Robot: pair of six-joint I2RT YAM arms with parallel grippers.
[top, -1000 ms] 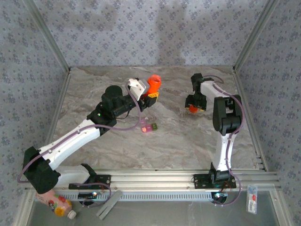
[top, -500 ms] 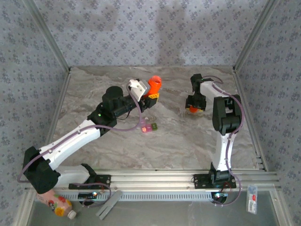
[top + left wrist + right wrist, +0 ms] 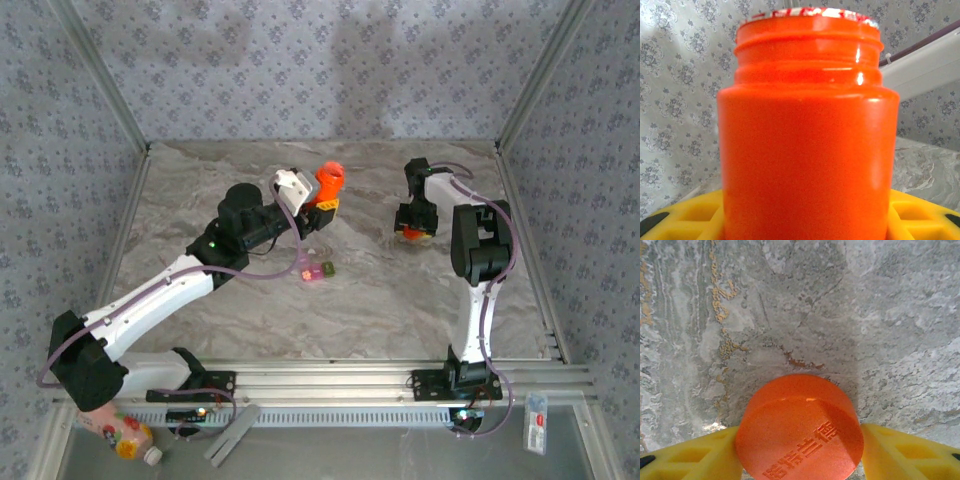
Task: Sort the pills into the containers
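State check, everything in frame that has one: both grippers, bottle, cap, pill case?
left gripper: shut on the orange bottle.
right gripper: looks shut on the orange cap, a finger on each side.
orange bottle: cap off, mouth looks foil-sealed.
orange cap: off the bottle.
pill case: lying on the table, ungripped; lids too small to tell.

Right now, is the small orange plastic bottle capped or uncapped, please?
Uncapped: the orange plastic bottle shows bare neck threads; a round orange cap sits apart.

bottle (image 3: 807,150): glossy plastic; cap (image 3: 800,432): matt plastic; table (image 3: 790,305): matt, marbled
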